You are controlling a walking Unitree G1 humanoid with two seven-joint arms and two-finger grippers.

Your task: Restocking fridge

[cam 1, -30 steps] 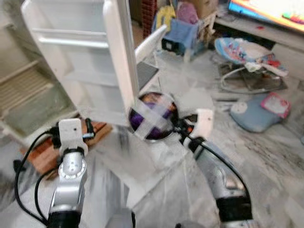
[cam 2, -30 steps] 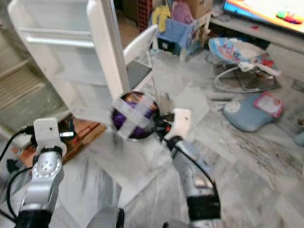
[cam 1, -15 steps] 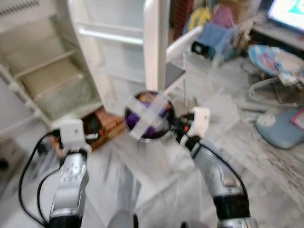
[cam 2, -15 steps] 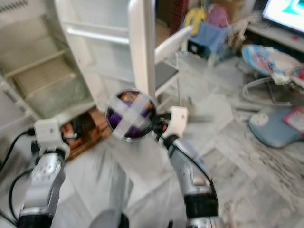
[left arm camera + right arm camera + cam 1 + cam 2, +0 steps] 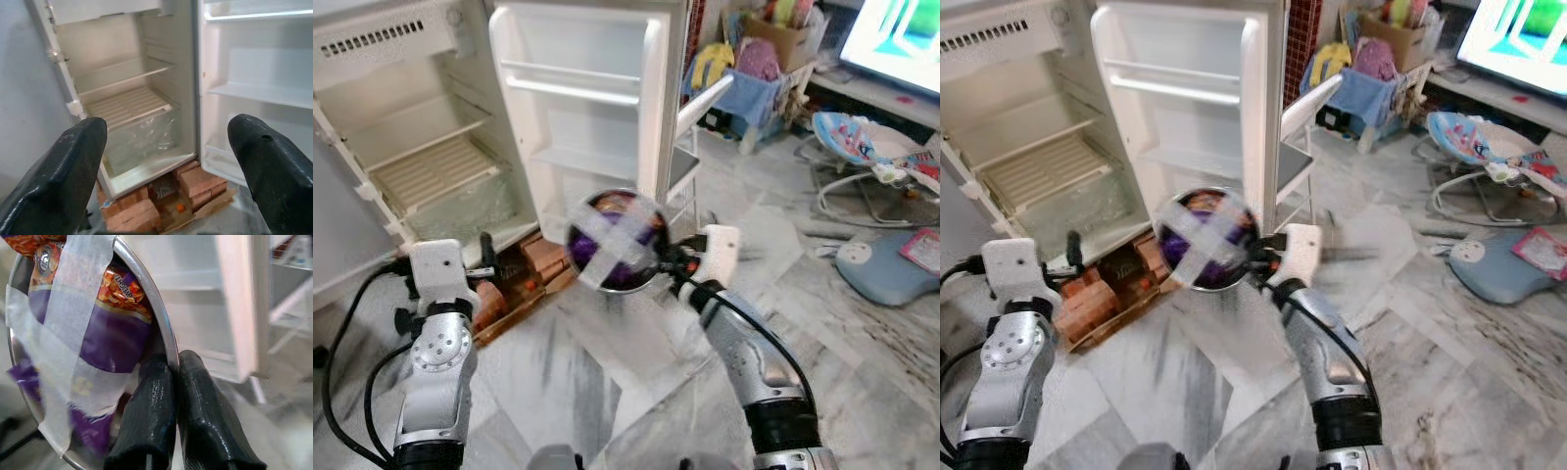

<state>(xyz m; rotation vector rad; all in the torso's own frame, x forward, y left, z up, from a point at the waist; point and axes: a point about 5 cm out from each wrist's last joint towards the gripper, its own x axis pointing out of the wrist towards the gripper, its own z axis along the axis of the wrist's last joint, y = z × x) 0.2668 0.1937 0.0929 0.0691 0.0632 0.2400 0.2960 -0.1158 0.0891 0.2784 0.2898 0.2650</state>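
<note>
The right gripper (image 5: pixel 168 367) has its two black fingers (image 5: pixel 151 396) pressed together on the rim of a steel bowl (image 5: pixel 615 240), one finger inside the edge and one outside. The bowl is held up in the air, tipped so its mouth faces the robot, in front of the lower edge of the open fridge door (image 5: pixel 597 108). Inside the bowl sit purple snack packets (image 5: pixel 110 328) with orange print, strapped in by two strips of pale tape (image 5: pixel 607 243) crossed over the mouth.

The left gripper (image 5: pixel 166 161) is spread wide, holding nothing, its fingertips (image 5: pixel 73 152) well apart and aimed at the fridge (image 5: pixel 421 127). The left arm (image 5: pixel 435 343) is raised low at the robot's left side, near the fridge's bottom corner.

The fridge stands open, with a bare wire shelf (image 5: pixel 127 104) and a clear drawer (image 5: pixel 142 139) below it. It rests on bricks (image 5: pixel 195 181) laid on cardboard.

To the right of the door stands a white chair (image 5: pixel 1302 127). Farther right, on the marble floor (image 5: pixel 862 323), lie a baby bouncer (image 5: pixel 862 147) and a blue cushion (image 5: pixel 886 269); a lit screen (image 5: pixel 896 39) is at the far right.
</note>
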